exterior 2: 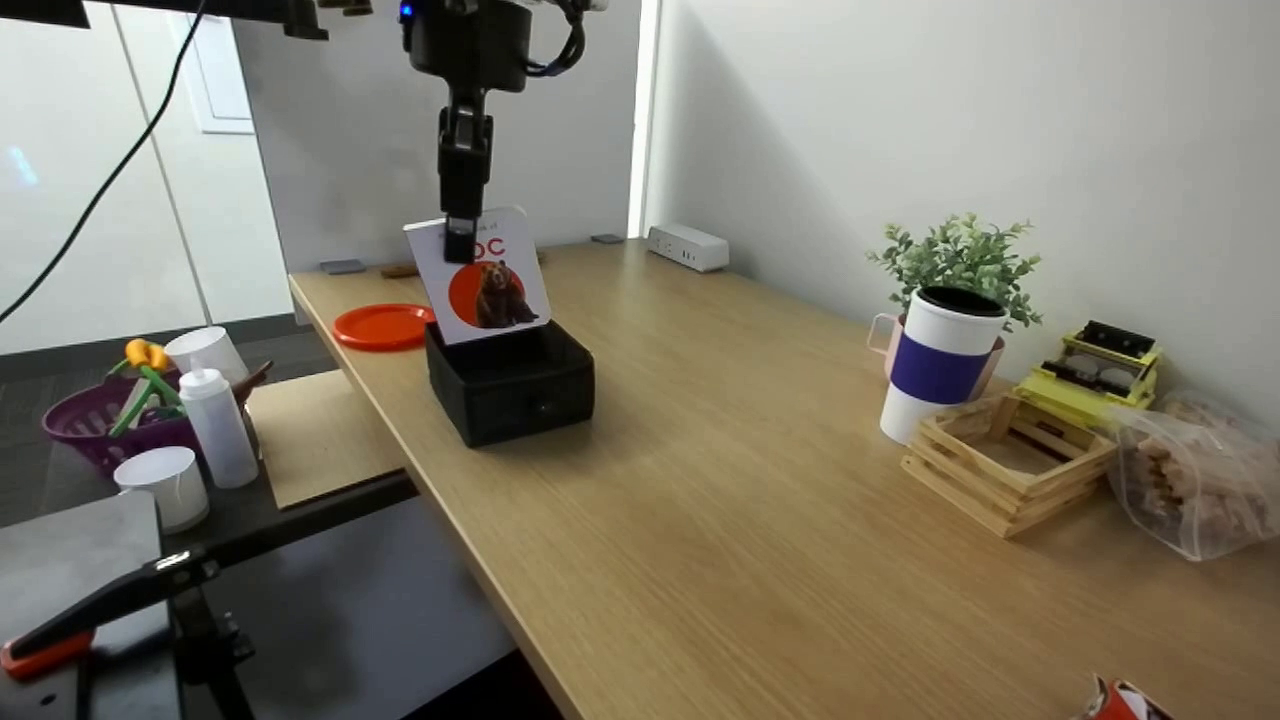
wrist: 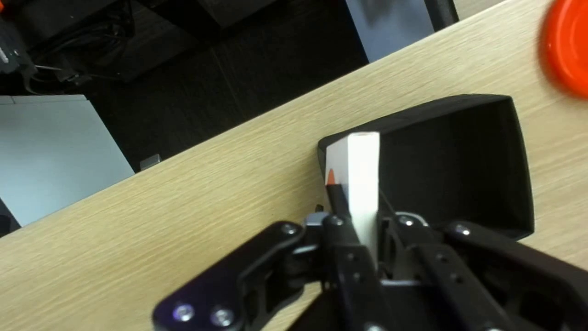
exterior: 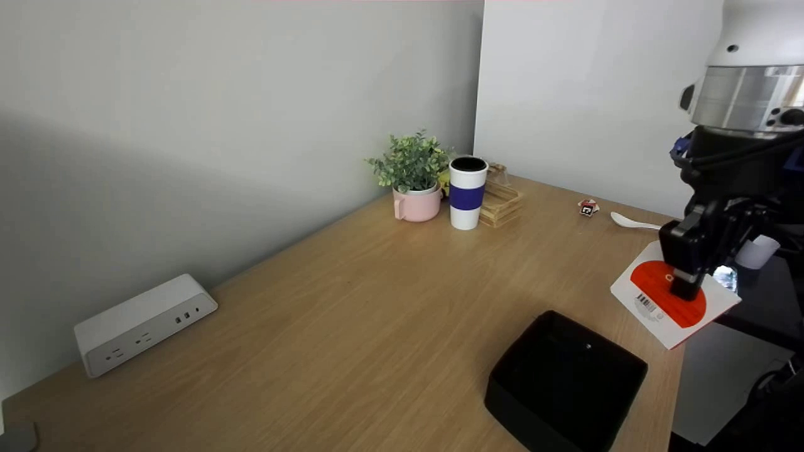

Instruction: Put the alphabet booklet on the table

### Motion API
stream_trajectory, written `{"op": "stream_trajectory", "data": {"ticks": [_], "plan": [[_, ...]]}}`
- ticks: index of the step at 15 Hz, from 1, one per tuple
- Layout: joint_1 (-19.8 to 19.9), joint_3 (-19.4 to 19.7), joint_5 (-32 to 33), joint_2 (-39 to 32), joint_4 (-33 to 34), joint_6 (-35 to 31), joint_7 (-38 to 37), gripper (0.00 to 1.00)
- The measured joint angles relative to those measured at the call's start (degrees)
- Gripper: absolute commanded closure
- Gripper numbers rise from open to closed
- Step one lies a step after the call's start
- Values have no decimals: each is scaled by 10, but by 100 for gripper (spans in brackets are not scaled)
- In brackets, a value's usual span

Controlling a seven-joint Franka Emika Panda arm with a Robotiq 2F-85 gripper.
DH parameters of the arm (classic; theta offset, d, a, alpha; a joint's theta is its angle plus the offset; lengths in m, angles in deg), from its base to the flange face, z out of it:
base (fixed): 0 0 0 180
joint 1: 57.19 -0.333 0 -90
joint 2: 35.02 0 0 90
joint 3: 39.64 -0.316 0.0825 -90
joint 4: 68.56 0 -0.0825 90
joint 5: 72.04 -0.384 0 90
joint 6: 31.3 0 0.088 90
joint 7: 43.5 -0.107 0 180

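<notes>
Along the edge of the table (exterior 2: 720,480) by the wall (exterior: 207,125): power strip (exterior: 147,326), plant (exterior: 411,162), cup (exterior 2: 940,370), crate (exterior 2: 965,475), bag (exterior 2: 1205,480). All well apart from the gripper (exterior 2: 460,245). Closest obstacle is the box (exterior 2: 505,415), near the opposite edge; plate (exterior 2: 380,328) just beside it, same edge. Gripper's clamped on the booklet (exterior 2: 525,300), a finger on each face. Booklet's in the air near the box, not touching it, tilted, most of it below the grip. Can't tell if any part is above the box.

white alphabet booklet (exterior 2: 484,296) — orange-red circle, brown bear — tilted, aloft over wooden table (exterior 2: 720,450)
</notes>
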Motion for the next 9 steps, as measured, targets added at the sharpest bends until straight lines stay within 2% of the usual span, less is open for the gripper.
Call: {"op": "stream_trajectory", "data": {"ticks": [3,9], "plan": [[1,0,31,-1,0,6,-5,96],[8,0,213,-1,4,107,-15,96]]}}
